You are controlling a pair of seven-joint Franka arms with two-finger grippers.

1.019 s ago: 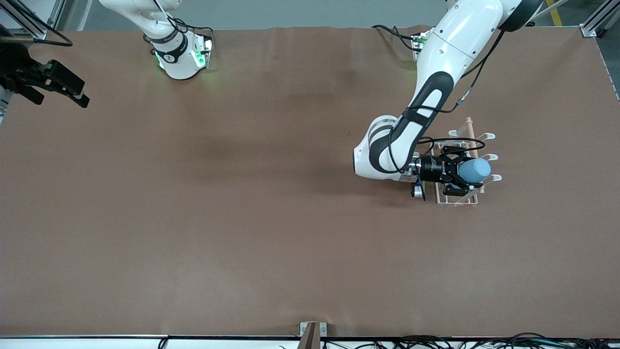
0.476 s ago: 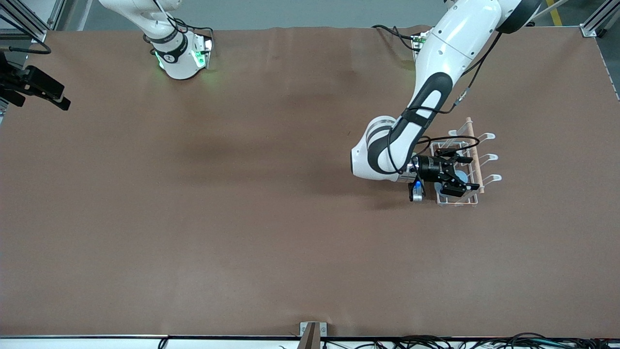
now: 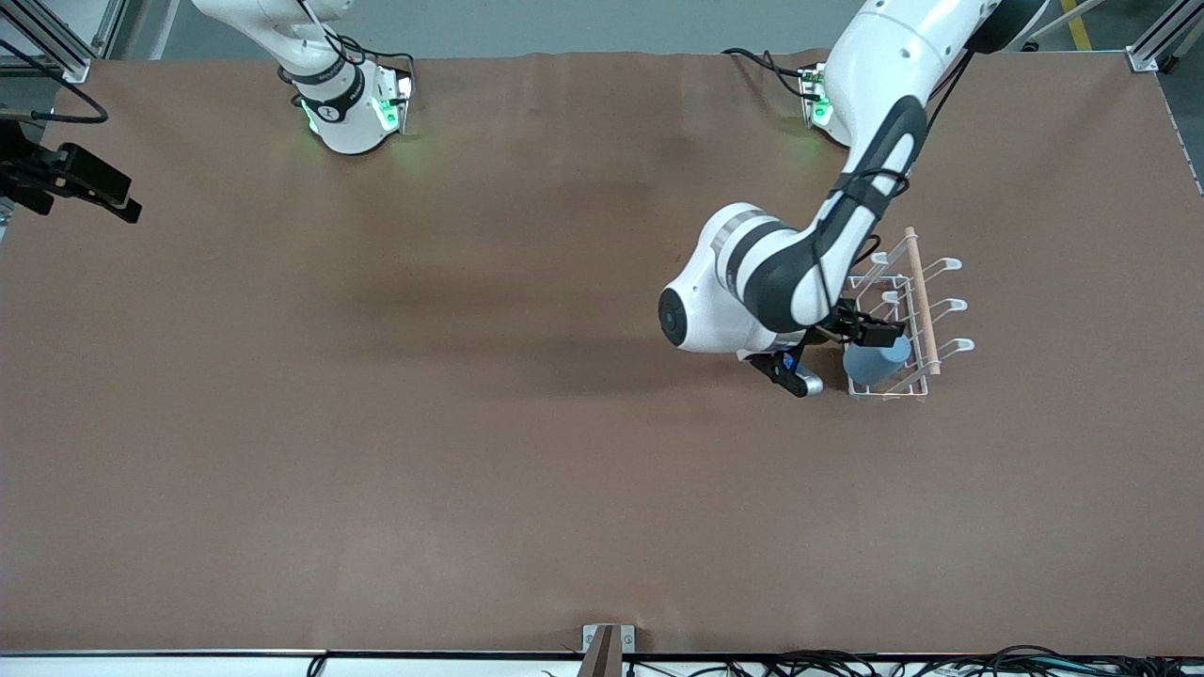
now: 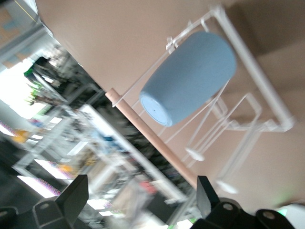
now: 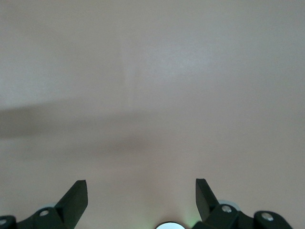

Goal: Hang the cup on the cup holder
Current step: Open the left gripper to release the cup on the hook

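The light-blue cup (image 3: 877, 361) (image 4: 190, 78) rests tilted on a prong of the white wire cup holder (image 3: 926, 381) (image 4: 259, 81), at the rack's end nearer to the front camera, its closed bottom pointing up and away from the base. The wooden rod (image 3: 918, 287) (image 4: 152, 138) runs along the rack's top. My left gripper (image 3: 870, 331) (image 4: 140, 205) hangs open just above the rack, apart from the cup, with nothing between its fingers. My right gripper (image 3: 103, 188) (image 5: 141, 195) waits open over the table's edge at the right arm's end.
The brown table cover (image 3: 470, 423) stretches wide around the rack. The left arm's white elbow (image 3: 724, 291) hangs over the table beside the rack. Cables (image 3: 847, 663) lie along the table's edge nearest the front camera.
The left gripper has opened and let go of the cup, which has dropped lower onto the rack. The left wrist has drawn back and turned. The right gripper has shifted slightly toward the table's edge.
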